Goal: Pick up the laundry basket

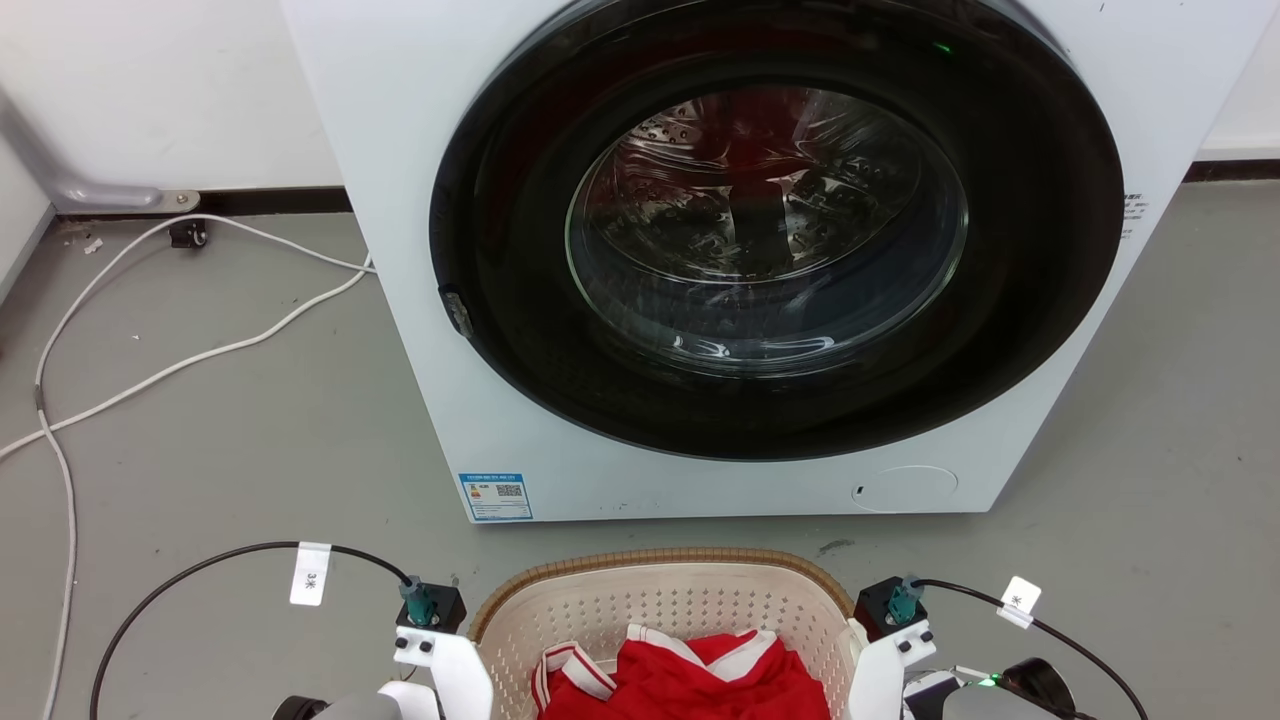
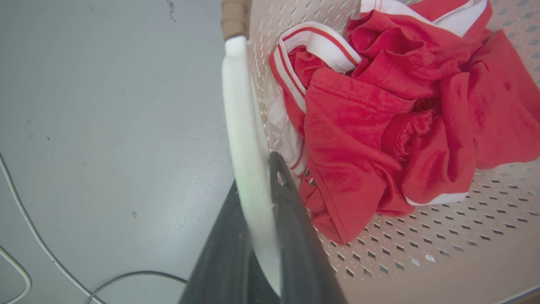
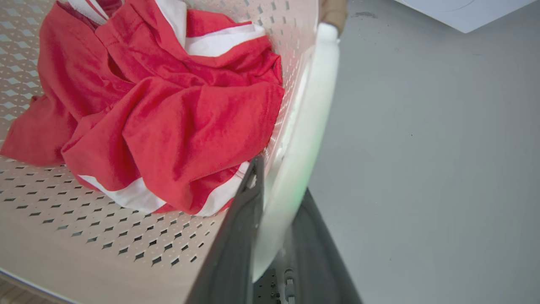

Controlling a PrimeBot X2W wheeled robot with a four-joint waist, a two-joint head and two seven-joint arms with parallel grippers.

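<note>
- Head view is showing a grey floor [image 1: 250,430] stretching under everything, and it is filling the outer side of each wrist view.
- A white front-loading washing machine [image 1: 400,150] is standing on that floor against the wall, its round dark door [image 1: 770,230] sitting closed and facing the camera, with glints of the drum showing through the glass.
- The laundry basket [image 1: 660,600] is sitting just in front of the washing machine, centred at the bottom edge of the head view between the two wrists, its brown woven-look rim curving toward the machine.
- A red garment with white trim [image 1: 690,685] is lying crumpled inside the basket on the perforated bottom.
- The left gripper [image 2: 255,177] is straddling the basket's white left handle [image 2: 240,126]; its jaws are clamping the handle, one dark finger [image 2: 291,219] reaching inside beside the red cloth and the other staying outside over the floor.
- The right gripper [image 3: 280,181] is mirroring this on the white right handle [image 3: 312,105], its jaws pressing together on the handle from inside and outside.
- A white cable [image 1: 200,355] is trailing across the floor to the left of the machine.
- A black cable [image 1: 200,567] carrying a white tag is arching to the left wrist.
- A blue label [image 1: 495,496] is sticking to the machine's lower left corner.
</note>
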